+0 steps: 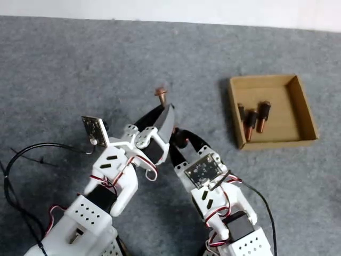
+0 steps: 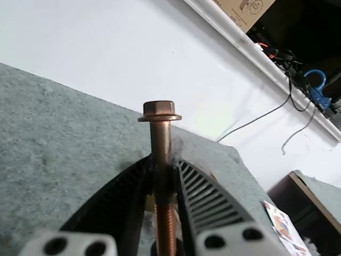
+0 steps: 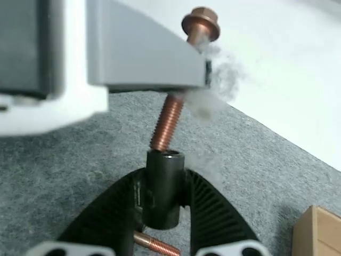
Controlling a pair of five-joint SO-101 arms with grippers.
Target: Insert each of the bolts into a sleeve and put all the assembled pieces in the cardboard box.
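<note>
Assembly is part-way, judging by how things lie. At the left, the left claw (image 2: pixel 162 165) is clamped narrowly on the shank of a copper-coloured hex-head bolt (image 2: pixel 160 136), head pointing to the far side and threaded end towards the neighbouring arm. Just right of it, the right claw (image 3: pixel 163 176) grips a black tubular sleeve (image 3: pixel 162 197) with its open mouth turned up to the bolt. The thread tip sits right at that mouth, roughly in line, but whether it has entered yet cannot be told. This pair looks to be in the joining step, not yet seated and not yet boxed.

A second copper threaded bolt (image 3: pixel 154 245) shows beneath the right claw, so at least one more insertion seems left. I cannot tell where exactly it lies.

Well apart to the right, on the grey felt mat (image 1: pixel 64 69), stands the shallow brown cardboard box (image 1: pixel 261 78). In its left half lie two finished pieces (image 1: pixel 250 125), each a dark sleeve with a copper shaft sticking out, close together. A third dark item (image 1: pixel 241 112) lies just left of them, too small to tell whether it is complete. The box's right half is bare.
</note>
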